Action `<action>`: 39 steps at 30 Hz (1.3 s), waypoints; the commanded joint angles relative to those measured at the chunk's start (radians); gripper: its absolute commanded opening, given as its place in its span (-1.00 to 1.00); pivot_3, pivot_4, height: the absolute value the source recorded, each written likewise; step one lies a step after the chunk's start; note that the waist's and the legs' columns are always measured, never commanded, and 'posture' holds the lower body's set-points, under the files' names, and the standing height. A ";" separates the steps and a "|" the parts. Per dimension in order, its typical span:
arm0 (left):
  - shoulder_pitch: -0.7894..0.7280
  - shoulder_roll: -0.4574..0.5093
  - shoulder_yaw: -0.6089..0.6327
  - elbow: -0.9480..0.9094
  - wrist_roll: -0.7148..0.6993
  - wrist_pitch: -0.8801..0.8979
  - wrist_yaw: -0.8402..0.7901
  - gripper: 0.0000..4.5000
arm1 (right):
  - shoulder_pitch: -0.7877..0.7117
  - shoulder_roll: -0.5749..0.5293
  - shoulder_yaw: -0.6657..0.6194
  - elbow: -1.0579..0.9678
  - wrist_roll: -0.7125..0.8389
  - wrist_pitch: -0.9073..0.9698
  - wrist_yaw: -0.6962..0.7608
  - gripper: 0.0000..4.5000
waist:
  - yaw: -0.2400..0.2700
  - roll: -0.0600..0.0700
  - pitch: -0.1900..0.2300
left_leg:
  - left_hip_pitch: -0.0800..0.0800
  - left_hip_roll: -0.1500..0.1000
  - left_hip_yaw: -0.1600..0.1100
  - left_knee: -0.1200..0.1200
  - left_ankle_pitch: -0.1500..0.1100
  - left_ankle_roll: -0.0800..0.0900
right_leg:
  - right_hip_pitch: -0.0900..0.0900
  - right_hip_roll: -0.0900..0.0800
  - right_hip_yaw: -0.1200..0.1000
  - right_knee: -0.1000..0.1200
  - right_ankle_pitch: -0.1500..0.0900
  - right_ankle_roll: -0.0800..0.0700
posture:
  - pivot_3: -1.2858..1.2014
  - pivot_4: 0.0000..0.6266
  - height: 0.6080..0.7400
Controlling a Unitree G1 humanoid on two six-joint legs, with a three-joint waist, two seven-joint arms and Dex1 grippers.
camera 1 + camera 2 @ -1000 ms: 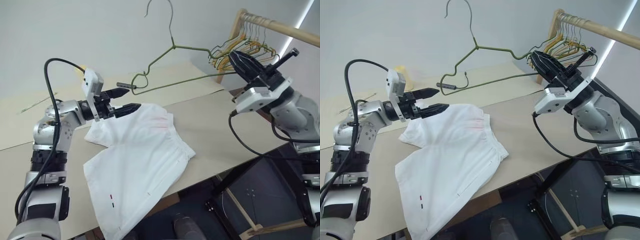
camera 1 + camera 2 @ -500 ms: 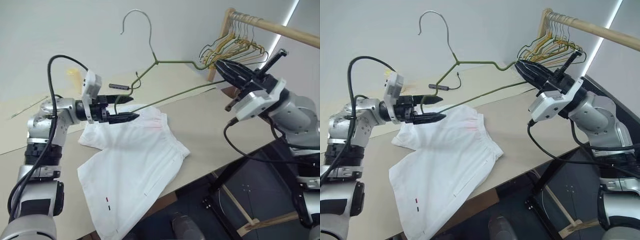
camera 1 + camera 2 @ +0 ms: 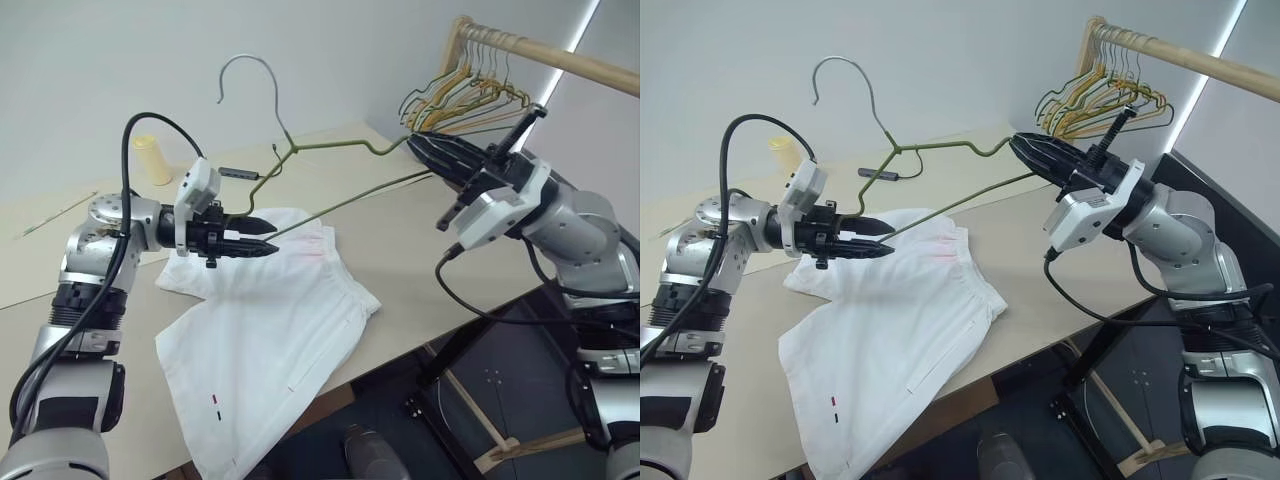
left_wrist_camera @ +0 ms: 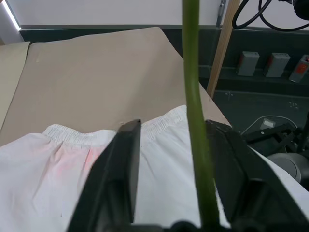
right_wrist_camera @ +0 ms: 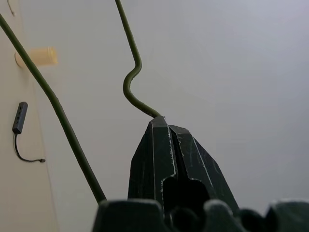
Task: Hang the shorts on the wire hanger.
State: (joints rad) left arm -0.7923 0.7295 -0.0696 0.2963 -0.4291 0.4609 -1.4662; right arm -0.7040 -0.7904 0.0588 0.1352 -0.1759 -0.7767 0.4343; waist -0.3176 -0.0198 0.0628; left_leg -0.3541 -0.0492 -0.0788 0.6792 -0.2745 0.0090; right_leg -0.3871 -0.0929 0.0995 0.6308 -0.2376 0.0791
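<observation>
Slippage is the risk: the right claw [image 3: 1025, 150], pressed tight on one corner of the wire hanger [image 3: 940, 150], could let it swivel (thin wire). The left claw [image 3: 880, 250], over the shorts [image 3: 890, 320] on the worktop [image 3: 1040, 250], straddles the lower wire, narrower than a second ago; a closed grip I cannot confirm.

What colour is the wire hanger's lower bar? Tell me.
Olive green; the wire hanger shows it best in the left wrist view.
</observation>
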 commanded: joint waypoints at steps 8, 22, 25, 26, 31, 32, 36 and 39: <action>0.028 0.021 0.039 -0.054 -0.007 0.016 0.027 -1.00 | -0.054 0.014 -0.028 0.037 -0.003 -0.035 -0.007 -1.00 | 0.000 0.000 0.000 | 0.000 0.000 0.000 0.000 0.000 0.000 | 0.000 0.000 0.000 0.001 0.000 0.000 | -0.14 -1.00 1.00; 0.053 0.069 -0.040 -0.077 0.219 -0.081 0.214 -1.00 | 0.072 -0.133 0.106 -0.118 0.426 0.391 0.521 0.67 | 0.018 0.000 0.000 | 0.000 0.000 -0.001 0.001 0.000 0.000 | 0.000 0.000 0.000 0.000 0.000 0.000 | -0.10 -1.00 1.00; 0.079 0.077 -0.072 -0.077 0.280 -0.173 0.220 -1.00 | 0.041 -0.179 0.114 -0.194 0.510 0.691 0.626 0.98 | 0.036 0.001 -0.001 | 0.000 0.000 -0.001 0.000 0.000 0.000 | 0.000 -0.001 0.000 0.001 0.000 0.000 | -0.09 -1.00 1.00; 0.086 0.078 -0.076 -0.089 0.282 -0.193 0.209 -1.00 | 0.006 -0.189 0.130 -0.200 0.545 0.817 0.677 0.98 | 0.043 0.002 -0.001 | 0.000 0.000 -0.001 0.000 0.000 0.000 | -0.001 -0.001 0.000 0.001 0.000 0.000 | -0.08 -1.00 1.00; 0.113 0.067 -0.085 -0.161 0.277 -0.209 0.194 -1.00 | -0.124 -0.147 0.214 -0.176 0.536 1.142 0.785 0.98 | 0.084 0.002 -0.001 | 0.000 0.000 -0.001 0.000 0.000 0.000 | -0.001 -0.001 -0.001 0.001 0.000 0.000 | -0.07 -1.00 1.00; 0.118 0.068 -0.087 -0.177 0.274 -0.205 0.190 -1.00 | -0.143 -0.123 0.237 -0.152 0.495 1.145 0.780 0.98 | 0.094 0.002 -0.001 | -0.001 0.001 -0.001 0.000 0.000 0.000 | -0.002 -0.001 -0.001 0.000 0.000 0.000 | -0.06 -1.00 1.00; 0.140 0.078 -0.091 -0.212 0.272 -0.210 0.175 -1.00 | -0.238 -0.036 0.333 -0.056 0.367 1.188 0.790 0.98 | 0.119 0.002 -0.002 | -0.003 0.000 -0.001 0.000 0.000 0.000 | -0.005 -0.002 -0.001 0.001 0.000 0.000 | -0.06 -1.00 1.00; 0.143 0.079 -0.092 -0.211 0.277 -0.223 0.170 -1.00 | -0.299 0.019 0.406 -0.002 0.295 1.240 0.827 0.98 | 0.135 0.003 -0.003 | -0.014 -0.002 -0.001 0.003 0.000 -0.001 | -0.018 -0.002 -0.001 0.005 0.000 0.000 | -0.06 -1.00 1.00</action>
State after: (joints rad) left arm -0.6402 0.7993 -0.1759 0.1064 -0.1455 0.2593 -1.2929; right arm -0.9668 -0.7781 0.4579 0.1266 0.1535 0.4403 1.2444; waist -0.1828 -0.0169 0.0596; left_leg -0.3730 -0.0529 -0.0793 0.6844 -0.2735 0.0075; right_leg -0.4127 -0.0969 0.0977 0.6421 -0.2375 0.0792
